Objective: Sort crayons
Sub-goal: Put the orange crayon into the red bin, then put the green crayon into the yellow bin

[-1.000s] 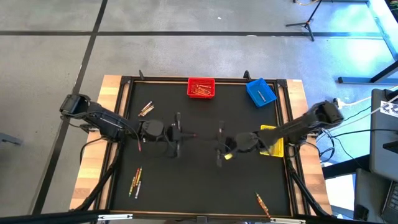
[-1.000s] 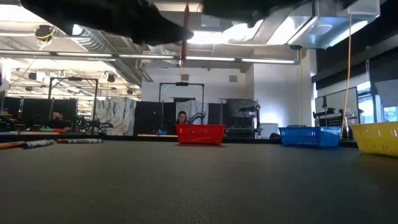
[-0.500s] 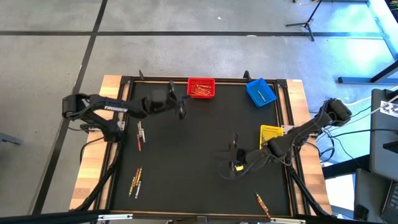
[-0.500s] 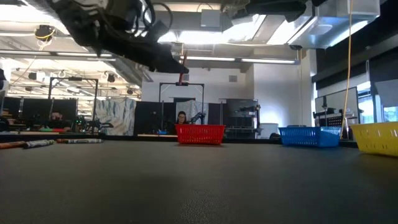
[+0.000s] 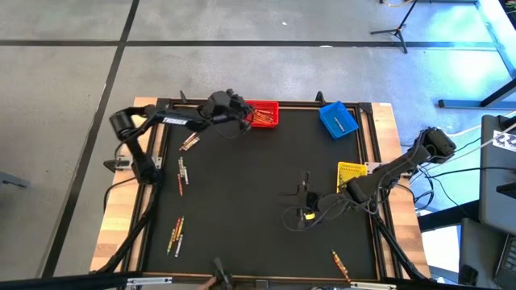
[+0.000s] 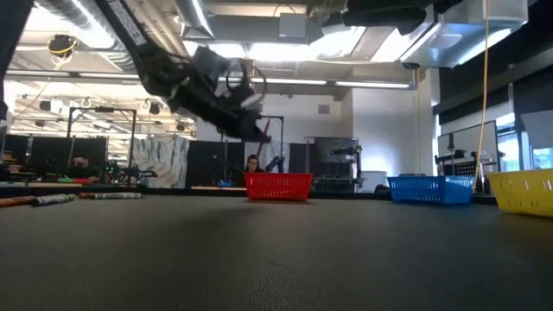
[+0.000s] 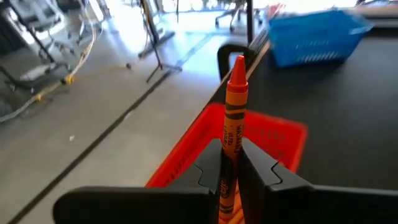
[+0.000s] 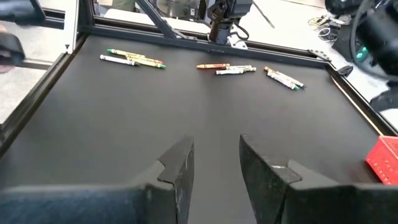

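Release is best delayed until the orange crayon, pinched upright in the left end effector, is centred over the red bin, while the right end effector, spread wide and empty, is parked near the yellow bin.

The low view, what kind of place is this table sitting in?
Probably a robotics lab or workshop. Beyond the red bin the low view shows an open hall with bare ceiling ducts, strip lights, and dark equipment racks. A person sits at the back.
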`<state>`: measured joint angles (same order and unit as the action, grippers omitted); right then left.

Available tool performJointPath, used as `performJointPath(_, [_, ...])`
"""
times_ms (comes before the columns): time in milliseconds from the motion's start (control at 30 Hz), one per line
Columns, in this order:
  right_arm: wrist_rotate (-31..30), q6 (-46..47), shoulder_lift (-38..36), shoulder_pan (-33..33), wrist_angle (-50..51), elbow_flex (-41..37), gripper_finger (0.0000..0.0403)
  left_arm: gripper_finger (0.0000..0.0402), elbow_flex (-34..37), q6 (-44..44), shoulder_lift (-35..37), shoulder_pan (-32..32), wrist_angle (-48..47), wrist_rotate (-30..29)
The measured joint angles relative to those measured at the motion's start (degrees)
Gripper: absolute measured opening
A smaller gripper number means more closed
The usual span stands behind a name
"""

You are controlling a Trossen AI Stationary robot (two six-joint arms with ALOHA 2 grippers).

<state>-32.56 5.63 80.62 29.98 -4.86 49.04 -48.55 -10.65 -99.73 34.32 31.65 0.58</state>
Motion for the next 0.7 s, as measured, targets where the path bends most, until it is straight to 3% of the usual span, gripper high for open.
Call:
performJointPath(300, [0.00,-0.02,0.00,0.00,0.76,0.00,0.0126,0.0029,-1.27,1.55,-4.87,0.93,-0.16,-1.54])
performJointPath(533, [0.00,-0.07,0.00,0.00,0.78,0.00,0.0126,0.0099,-1.30,3.18,-1.89,0.64,-4.37,-1.56])
performJointPath(700, [0.00,-1.36,0.02,-0.04,0.80,0.00,0.0126,0.0116,-1.30,5.94,4.26,-1.36,-9.92,-0.62])
